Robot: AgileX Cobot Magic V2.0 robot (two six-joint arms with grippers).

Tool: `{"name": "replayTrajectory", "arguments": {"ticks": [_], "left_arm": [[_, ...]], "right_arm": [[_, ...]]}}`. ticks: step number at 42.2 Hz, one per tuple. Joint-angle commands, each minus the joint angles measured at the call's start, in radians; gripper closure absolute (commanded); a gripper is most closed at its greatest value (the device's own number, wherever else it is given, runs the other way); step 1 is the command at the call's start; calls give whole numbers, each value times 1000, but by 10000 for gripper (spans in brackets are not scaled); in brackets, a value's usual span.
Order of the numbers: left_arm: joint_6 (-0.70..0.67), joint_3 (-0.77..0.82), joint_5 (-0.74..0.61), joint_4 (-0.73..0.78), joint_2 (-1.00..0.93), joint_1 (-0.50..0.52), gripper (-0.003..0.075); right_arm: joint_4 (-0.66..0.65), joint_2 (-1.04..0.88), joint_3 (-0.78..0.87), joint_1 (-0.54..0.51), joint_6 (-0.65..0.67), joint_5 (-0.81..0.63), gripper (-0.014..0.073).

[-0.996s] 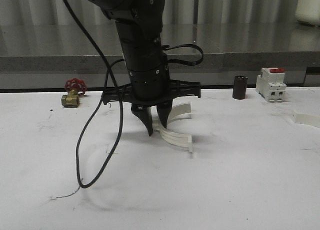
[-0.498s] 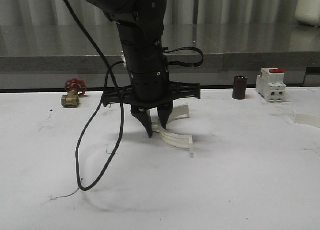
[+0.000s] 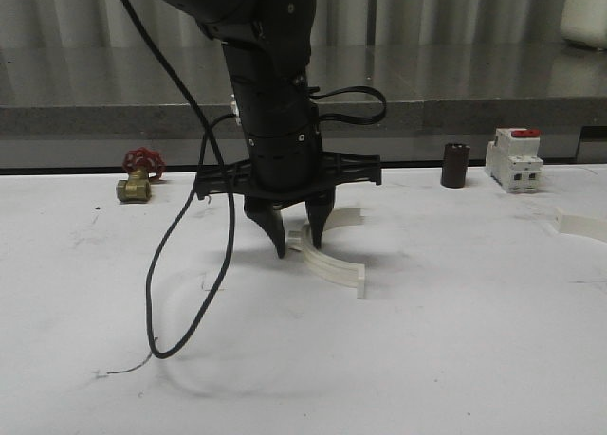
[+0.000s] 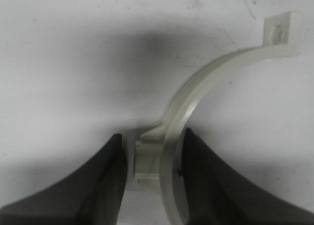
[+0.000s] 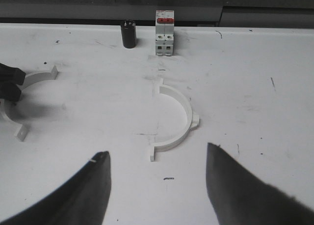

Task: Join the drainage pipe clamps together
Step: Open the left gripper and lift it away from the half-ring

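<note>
One white half-ring clamp point(image 3: 332, 258) lies flat on the white table point(image 3: 455, 359) at the middle. My left gripper point(image 3: 298, 249) points down over its near-left part, and its black fingers point(image 4: 110, 178) straddle the arc and its outer lug point(image 4: 147, 159). One finger touches the ring and a thin gap shows on the other side, so it is open. The other clamp point(image 5: 179, 118) lies flat by itself further right, in front of my open right gripper point(image 5: 157, 154), which holds nothing. The first clamp point(image 5: 34, 79) shows again in the right wrist view, beside the left fingers point(image 5: 10, 83).
A white breaker with a red top point(image 3: 513, 158) and a black cylinder point(image 3: 455, 165) stand at the back right. A red-handled brass valve point(image 3: 137, 174) sits at the back left. The left arm's black cable point(image 3: 180, 293) loops down onto the table. A white piece point(image 3: 580, 224) lies at the right edge.
The left gripper's fingers have spread apart a little around the clamp. The clamp has shifted slightly on the table.
</note>
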Motion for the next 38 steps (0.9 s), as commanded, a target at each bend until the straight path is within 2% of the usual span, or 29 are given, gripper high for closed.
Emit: {"name": "replayTrajectory", "arguments": {"ticks": [1,9,16,22,38], "left_arm": [[62,-33,-26,10,-94,-4,447],[273,-33,-5,32,-204,-4,447],[442,-27,78,37,-325,18,447],[591,45,87,26,-448,43,447],[698,322,4,15,-793,46,447]], "right_arm": [[-11,9,-32,-4,-3,-65,137],[-11,9,-32,-4,-3,-65,137],[-11,9,-32,-4,-3,-65,137],[-11,9,-32,-4,-3,-65,137],[-11,9,-32,-4,-3,-65,137]]}}
